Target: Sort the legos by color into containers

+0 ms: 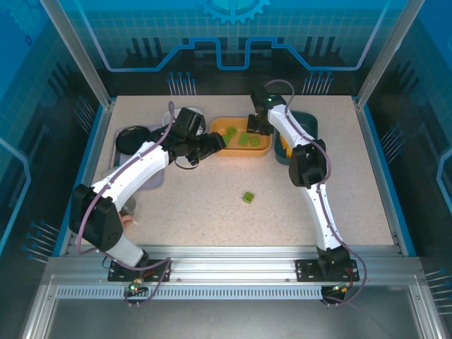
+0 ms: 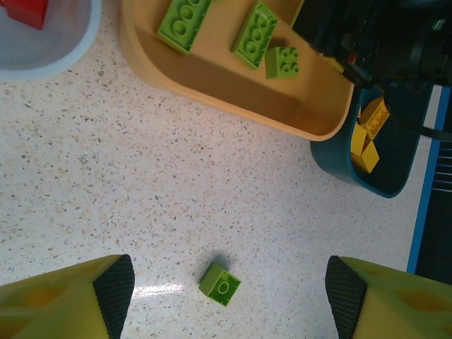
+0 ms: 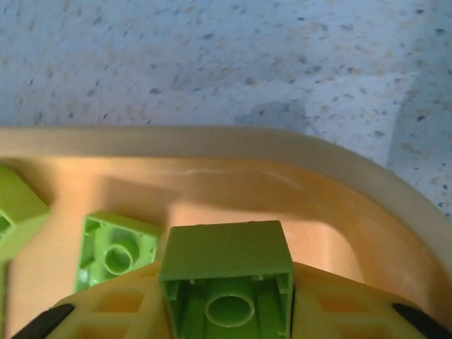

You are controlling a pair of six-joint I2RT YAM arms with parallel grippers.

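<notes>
Camera up top shows the orange bowl (image 1: 240, 153) at the bench's far edge and one green brick (image 1: 248, 197) near the bench's middle. Left wrist: left gripper (image 2: 229, 282) spread wide over that brick (nothing held). Right wrist: second green brick (image 3: 227, 265) between the right gripper (image 3: 227, 311) fingers, above the bowl; can't tell if it's pinched.

Bright even light, soft shadows, faint glare on the table (image 2: 155, 289), near lego (image 3: 226, 261) blurred.

Green bricks (image 1: 244, 138) are laid in the orange bowl (image 1: 233, 150) at 12 o'clock, yellow bricks (image 2: 369, 134) in the teal bowl (image 2: 339, 173) at 1, a red brick (image 2: 25, 10) in the white bowl (image 2: 67, 49) at 11, and one loose green brick (image 1: 248, 197) is left on the surface (image 1: 205, 219) at 6 o'clock of the orange bowl.
</notes>
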